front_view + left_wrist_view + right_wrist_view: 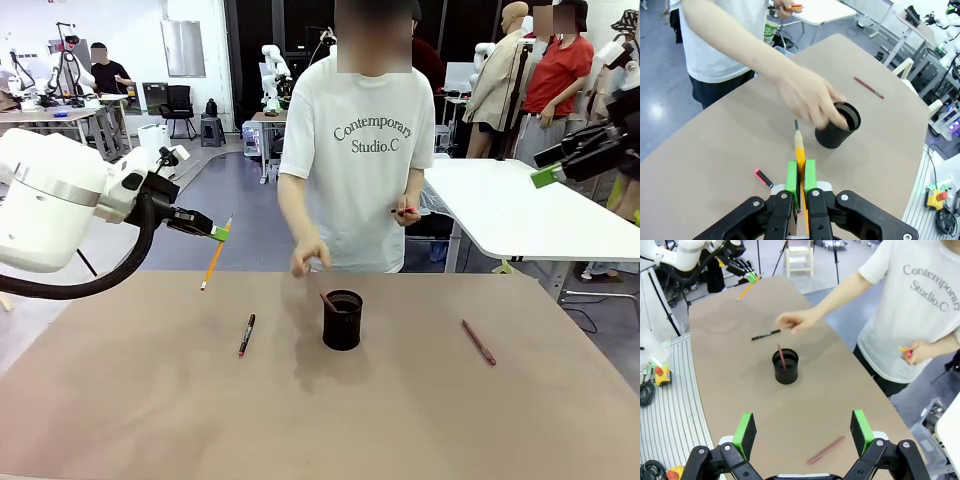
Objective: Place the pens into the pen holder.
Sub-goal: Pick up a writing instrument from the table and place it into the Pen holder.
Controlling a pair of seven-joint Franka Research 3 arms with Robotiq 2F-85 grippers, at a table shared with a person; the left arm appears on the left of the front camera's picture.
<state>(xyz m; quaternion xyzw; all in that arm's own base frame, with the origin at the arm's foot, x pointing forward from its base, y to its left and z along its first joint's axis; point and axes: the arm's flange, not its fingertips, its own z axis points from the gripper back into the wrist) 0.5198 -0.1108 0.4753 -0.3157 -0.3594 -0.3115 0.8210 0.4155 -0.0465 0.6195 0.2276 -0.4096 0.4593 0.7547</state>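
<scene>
Holder (pixel 342 320) stands upright mid-table, a reddish pen (pixel 328 301) leaning inside against the rim (so one pen counts as placed, I'd judge). The person's hand (pixel 308 258) hovers near it on the far side, fingers loose, prob. there because of that pen. Dark pen (pixel 246 335) lies flat left of the holder and pink pen (pixel 478 342) flat to the right, both apart from it. Pencil (pixel 800 150) is pinched between the green pads of the L gripper (pixel 800 175), jaws pressed onto it, tip sticking out ahead of the fingers. It is held high over the table's (pixel 120 400) left side, presumably to stay clear of the hand before going to the holder. R gripper (pixel 803 427) hangs raised on the right w/ jaws spread wide, nothing in them.
</scene>
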